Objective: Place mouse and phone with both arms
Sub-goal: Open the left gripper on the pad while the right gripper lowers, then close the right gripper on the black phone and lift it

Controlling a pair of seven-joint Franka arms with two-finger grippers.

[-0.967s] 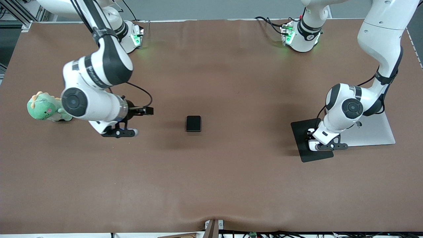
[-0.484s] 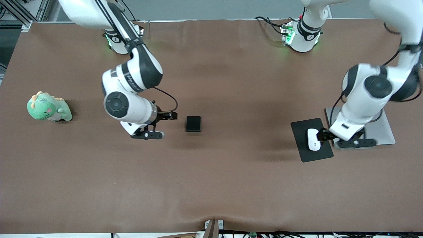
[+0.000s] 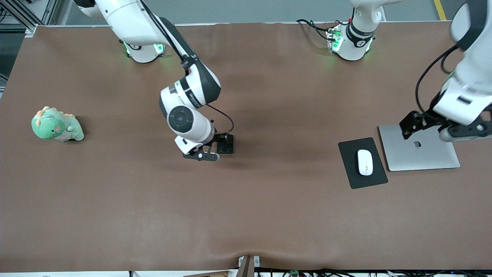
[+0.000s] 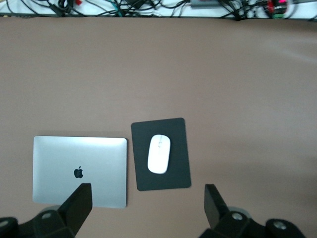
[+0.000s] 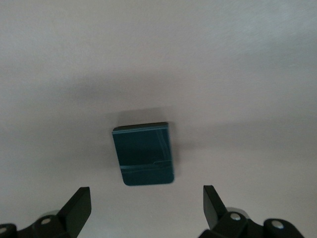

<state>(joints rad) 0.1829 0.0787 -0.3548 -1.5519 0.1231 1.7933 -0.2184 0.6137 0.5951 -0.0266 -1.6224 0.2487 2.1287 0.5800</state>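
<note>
The white mouse (image 3: 365,162) lies on a black mouse pad (image 3: 351,154) toward the left arm's end of the table. It also shows in the left wrist view (image 4: 159,153). My left gripper (image 3: 438,128) is open and empty, high over the silver laptop (image 3: 423,154); its own view shows it open too (image 4: 147,191). The black phone (image 3: 228,145) lies flat at mid-table and shows whole in the right wrist view (image 5: 143,153). My right gripper (image 3: 214,149) is open and empty just over the phone's edge toward the right arm's end (image 5: 144,193).
A green dinosaur plush (image 3: 55,125) sits near the right arm's end of the table. The closed laptop (image 4: 79,171) lies beside the mouse pad (image 4: 181,171). Cables run along the table edge opposite the arm bases (image 3: 319,27).
My left gripper has let go of the mouse on the pad and risen away over the laptop. My right arm has swung from beside the plush to the phone.
</note>
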